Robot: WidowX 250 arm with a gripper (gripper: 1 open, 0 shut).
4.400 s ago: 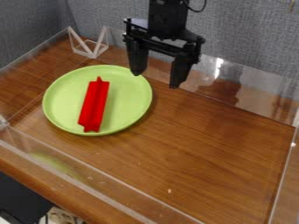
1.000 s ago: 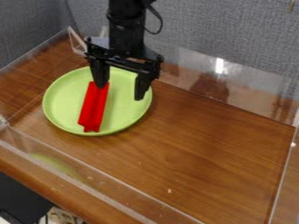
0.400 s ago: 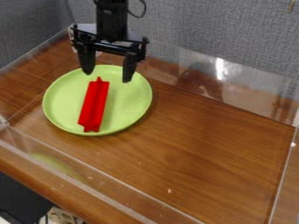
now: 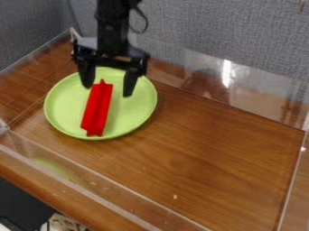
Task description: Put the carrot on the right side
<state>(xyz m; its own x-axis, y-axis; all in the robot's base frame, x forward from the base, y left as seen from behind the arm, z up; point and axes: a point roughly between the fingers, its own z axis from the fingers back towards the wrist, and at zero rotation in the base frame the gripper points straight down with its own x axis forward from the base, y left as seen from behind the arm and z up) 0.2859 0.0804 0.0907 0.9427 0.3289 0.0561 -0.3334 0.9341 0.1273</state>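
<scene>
The carrot (image 4: 97, 106) is a bright red ridged stick lying lengthwise on the round lime-green plate (image 4: 139, 113) at the left of the wooden table. My black gripper (image 4: 108, 87) hangs open right over the carrot's far end, one finger (image 4: 86, 78) on each side of it. Nothing is held between the fingers. The carrot's upper tip is in plain view between the fingers.
A clear plastic wall (image 4: 229, 77) rings the wooden table (image 4: 218, 144). A white wire stand (image 4: 87, 41) sits at the back left corner behind the plate. A grey fabric backdrop rises behind the table.
The gripper has moved left across the table and come down over the far end of the carrot, staying open. The carrot and plate have not moved.
</scene>
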